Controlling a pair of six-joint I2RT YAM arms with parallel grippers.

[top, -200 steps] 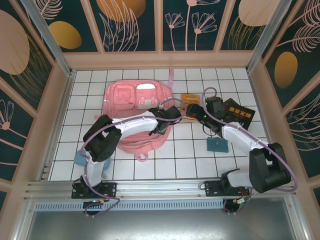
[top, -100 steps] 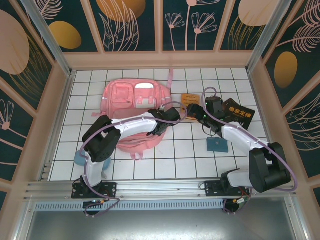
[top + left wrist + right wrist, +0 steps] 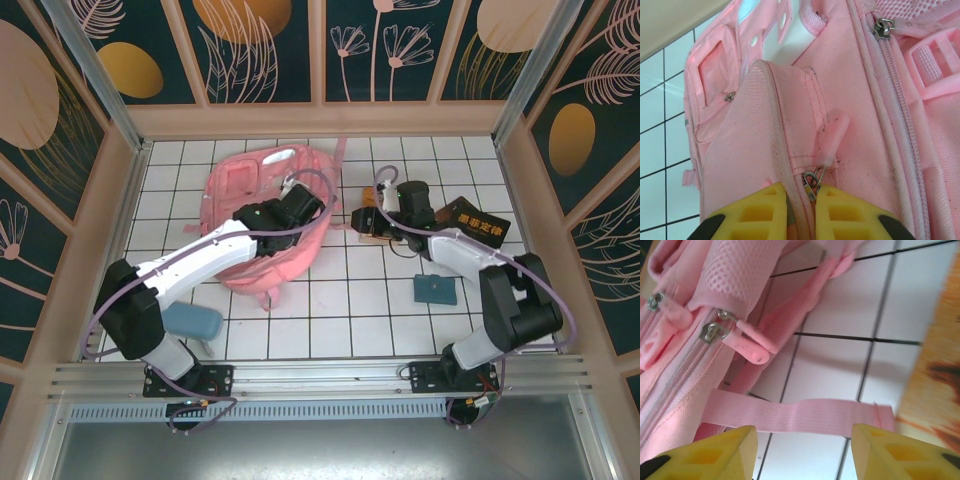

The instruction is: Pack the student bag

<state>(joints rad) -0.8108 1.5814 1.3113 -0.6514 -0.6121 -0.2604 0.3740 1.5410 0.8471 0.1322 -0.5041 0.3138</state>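
The student bag (image 3: 240,185), a big pink backpack, lies on the white tiles left of centre. My left gripper (image 3: 308,203) sits on its right side. In the left wrist view this gripper (image 3: 801,200) is shut on the bag's (image 3: 850,100) piped seam, right beside a metal zipper pull (image 3: 812,181). My right gripper (image 3: 360,218) is just right of the bag. In the right wrist view it (image 3: 802,440) stands open above a flat pink strap (image 3: 805,416) lying across the tiles. The bag's mesh side and zippers (image 3: 710,331) are at the left.
An orange booklet (image 3: 380,222) lies under the right gripper, with a black book (image 3: 478,225) further right. A small teal item (image 3: 436,290) is near the right arm. A blue case (image 3: 193,322) lies by the left arm. Wooden walls close in the tiled floor.
The left gripper closed on the bag's seam and moved up and left, dragging the bag with it. The right gripper moved left to the bag's strap and its jaws narrowed.
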